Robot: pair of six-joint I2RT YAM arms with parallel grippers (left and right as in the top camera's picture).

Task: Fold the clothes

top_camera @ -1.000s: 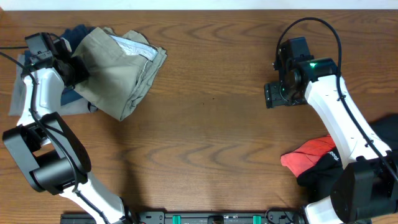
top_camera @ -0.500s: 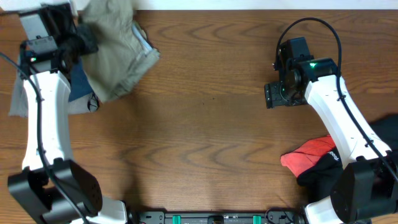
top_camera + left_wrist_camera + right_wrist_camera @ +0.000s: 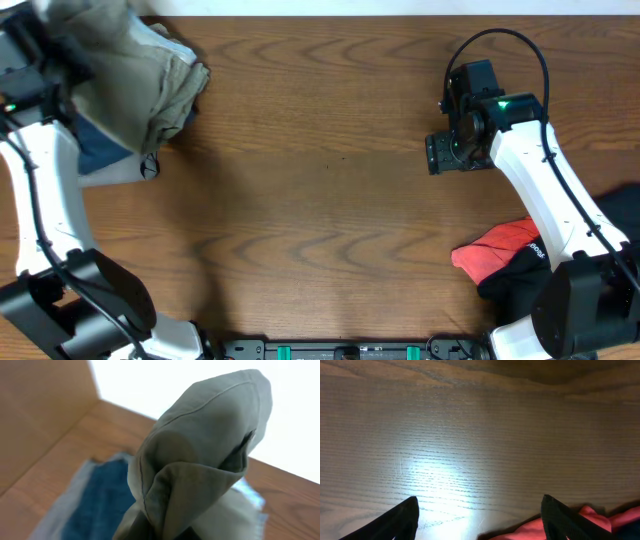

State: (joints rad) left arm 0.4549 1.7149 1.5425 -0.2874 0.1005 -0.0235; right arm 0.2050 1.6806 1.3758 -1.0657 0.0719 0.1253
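The khaki shorts (image 3: 145,70) hang bunched over the table's far left corner. Their long axis slants from that corner toward the near right, and in the left wrist view a folded peak points up. The left gripper (image 3: 80,62) is clamped on them, its fingers buried in cloth. Beneath lie a dark blue garment (image 3: 100,150) and a grey one (image 3: 120,172). The right gripper (image 3: 480,527) is spread wide and empty above the bare brown wooden table (image 3: 320,200). A red garment (image 3: 500,250) and a black one (image 3: 520,282) sit at the near right. Past the far edge is bright white.
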